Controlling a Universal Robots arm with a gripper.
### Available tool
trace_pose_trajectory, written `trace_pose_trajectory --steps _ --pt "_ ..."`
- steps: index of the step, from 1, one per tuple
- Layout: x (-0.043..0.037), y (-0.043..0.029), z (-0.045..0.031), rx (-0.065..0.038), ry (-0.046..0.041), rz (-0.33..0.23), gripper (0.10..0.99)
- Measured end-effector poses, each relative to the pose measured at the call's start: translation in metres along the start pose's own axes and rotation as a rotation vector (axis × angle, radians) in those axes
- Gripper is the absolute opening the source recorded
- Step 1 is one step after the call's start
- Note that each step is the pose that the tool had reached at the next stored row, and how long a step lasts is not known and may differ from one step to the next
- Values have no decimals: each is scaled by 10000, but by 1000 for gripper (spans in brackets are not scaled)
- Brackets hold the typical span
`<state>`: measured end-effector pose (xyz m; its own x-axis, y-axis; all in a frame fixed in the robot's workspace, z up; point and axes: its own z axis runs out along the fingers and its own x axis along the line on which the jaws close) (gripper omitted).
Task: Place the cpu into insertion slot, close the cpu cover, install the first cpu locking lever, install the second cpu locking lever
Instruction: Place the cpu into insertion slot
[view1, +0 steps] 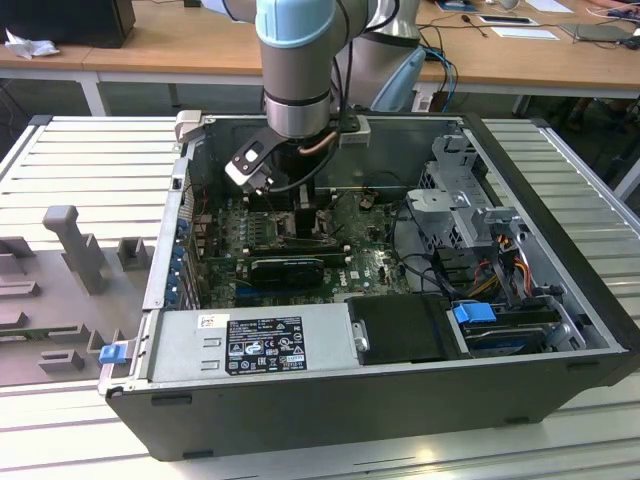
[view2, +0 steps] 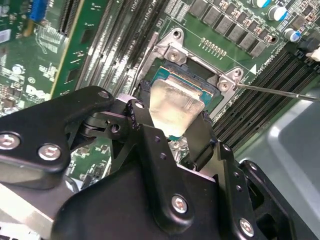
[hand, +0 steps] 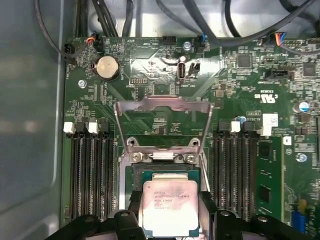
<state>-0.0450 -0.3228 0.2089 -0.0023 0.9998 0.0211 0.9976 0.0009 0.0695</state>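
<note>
Silver on top and flat, the cpu sits pinched between the two black fingers of the gripper, which are set wide apart at its opposite edges. In both wrist views we see the chip directly over the insertion slot, whose dark frame shows just beyond the chip's far edge. We cannot tell whether the chip rests on the pin field or hangs just above it.

The cpu cover stands open on its hinge, upright at the far side of the slot, and green motherboard shows through its square cut-out. Black memory slots flank the socket on both sides. In the second wrist view a thin metal lever sticks out free from one corner of the socket, crossing above those slots.

In the exterior view we see the arm reaching down into an open computer case that lies on a grey slatted table, with the gripper low over the board.
</note>
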Motion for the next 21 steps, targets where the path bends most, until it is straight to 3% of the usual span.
trace_pose_trajectory --steps 10,18,21 --pt "31 6 65 28 -15 223 525" --pt "31 6 71 29 -15 222 525" --pt "32 7 72 29 -12 221 604"
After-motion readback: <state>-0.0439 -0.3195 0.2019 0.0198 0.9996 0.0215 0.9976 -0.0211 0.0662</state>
